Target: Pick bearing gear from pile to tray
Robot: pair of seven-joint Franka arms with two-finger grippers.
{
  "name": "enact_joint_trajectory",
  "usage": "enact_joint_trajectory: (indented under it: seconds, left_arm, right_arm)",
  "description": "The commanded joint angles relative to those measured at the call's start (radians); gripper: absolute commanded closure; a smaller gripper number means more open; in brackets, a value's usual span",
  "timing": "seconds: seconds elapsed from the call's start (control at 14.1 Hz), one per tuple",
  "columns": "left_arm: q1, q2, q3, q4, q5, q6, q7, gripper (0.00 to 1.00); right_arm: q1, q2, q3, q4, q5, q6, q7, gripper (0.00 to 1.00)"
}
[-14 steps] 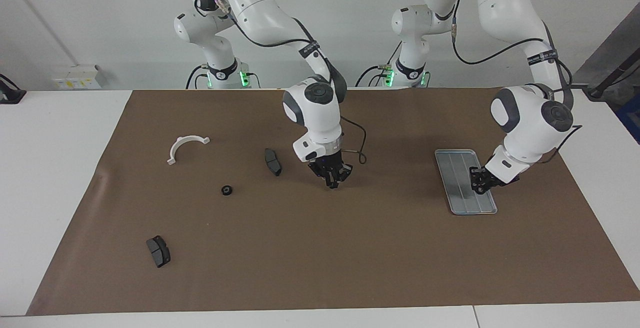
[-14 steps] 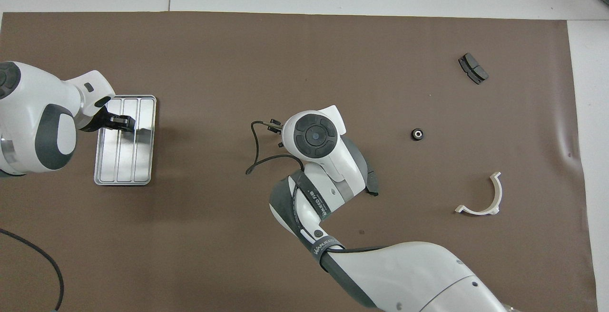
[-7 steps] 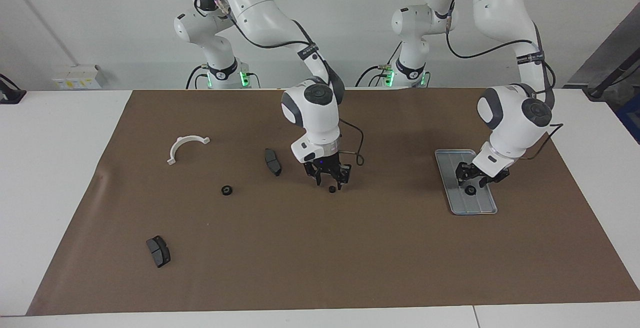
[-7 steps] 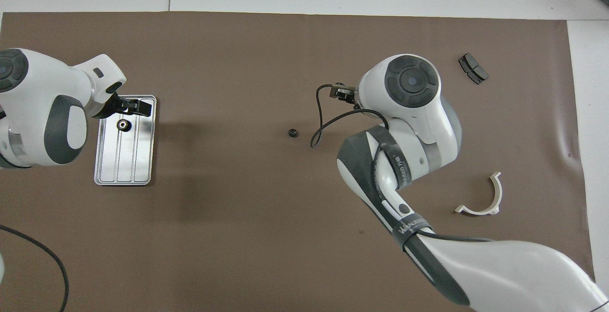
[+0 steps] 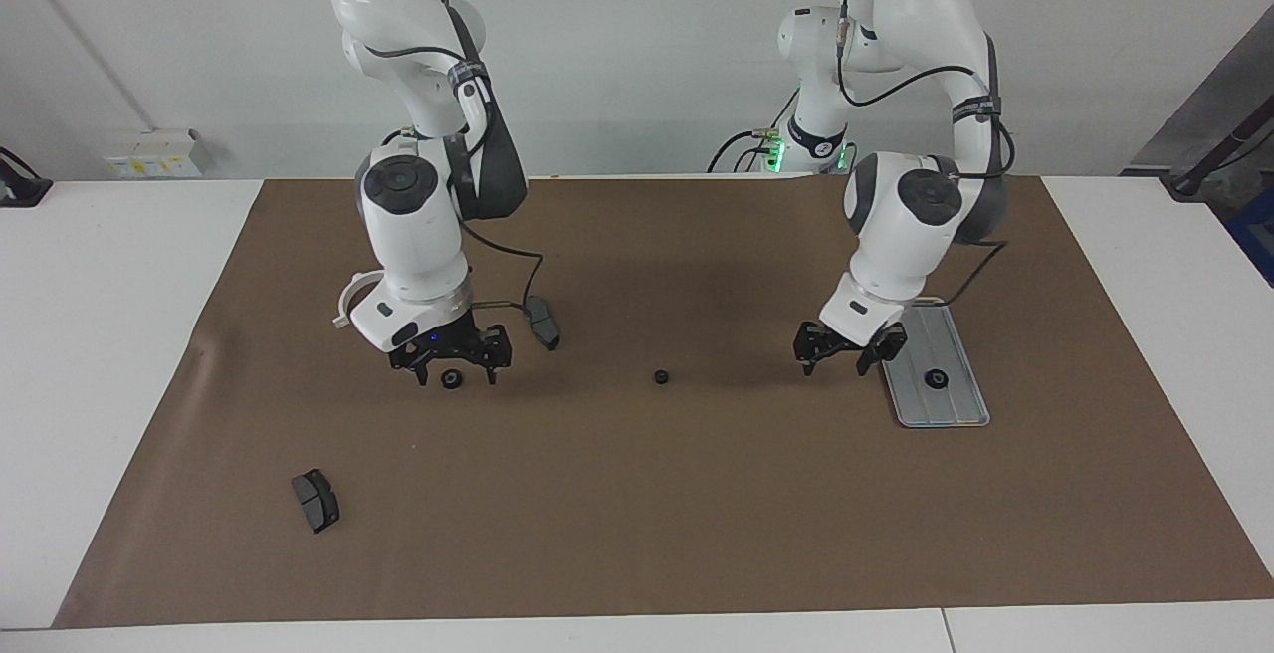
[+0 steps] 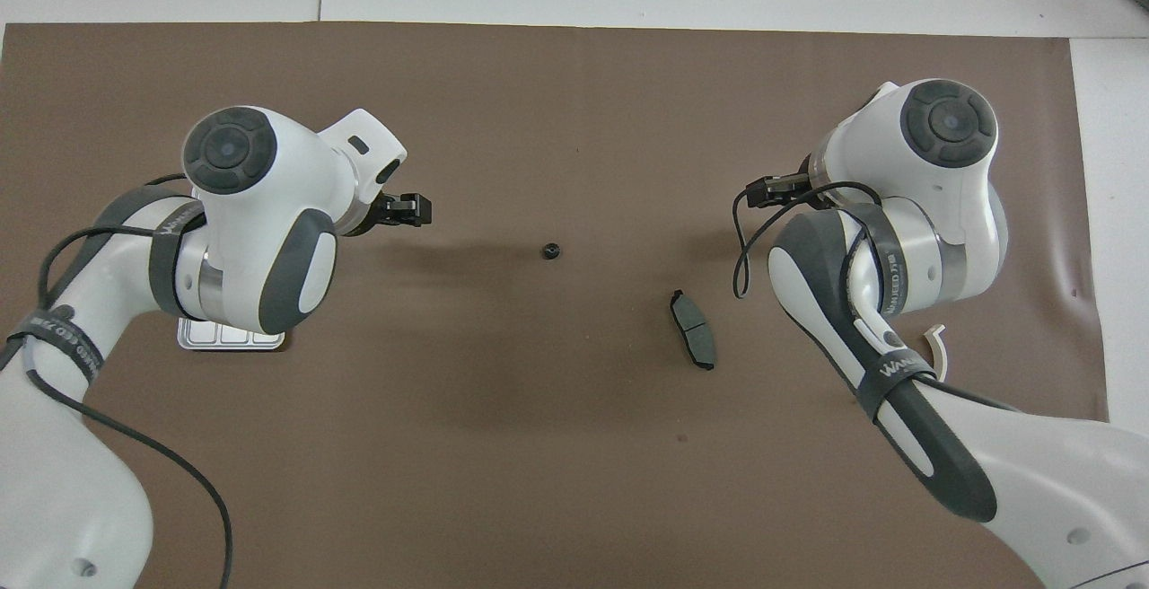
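Three small black round gears show in the facing view. One gear (image 5: 934,378) lies in the silver grooved tray (image 5: 951,409). One gear (image 5: 660,376) lies on the mat mid-table, also in the overhead view (image 6: 551,250). The third gear (image 5: 451,379) lies below the open fingers of my right gripper (image 5: 455,368), which is well above it; my right arm hides this gear in the overhead view. My left gripper (image 5: 836,362) is open and empty over the mat beside the tray, toward the middle; it also shows in the overhead view (image 6: 415,209). My left arm hides most of the tray (image 6: 229,338) there.
A dark brake pad (image 5: 542,322) lies beside my right gripper, toward the middle (image 6: 693,342). Another brake pad (image 5: 315,500) lies farther from the robots at the right arm's end. The white curved bracket (image 5: 343,310) is partly hidden by my right arm. A brown mat (image 5: 697,514) covers the table.
My right gripper opened, left a gear mid-table and moved toward its own end, over another gear. My left gripper opened, left a gear in the tray and moved off it toward the middle.
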Motion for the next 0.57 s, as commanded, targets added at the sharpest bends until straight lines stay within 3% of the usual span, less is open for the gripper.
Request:
enact_joint_trajectory:
  seconds: [0.0,0.43,0.5]
  left_arm:
    - [-0.092,0.081,0.021,0.098,0.000,-0.006,-0.136,0.16]
    - [-0.194,0.178,0.021,0.201,-0.003,-0.003,-0.210,0.21]
    - [-0.203,0.179,0.019,0.203,-0.003,0.003,-0.210,0.22]
  right_arm:
    - [-0.013,-0.041,0.018,-0.123,0.081,0.086,-0.094,0.00]
    - [-0.015,-0.044,0.018,-0.227,0.086,0.172,-0.156,0.00]
    - [-0.021,-0.044,0.018,-0.230,0.086,0.172,-0.168,0.08]
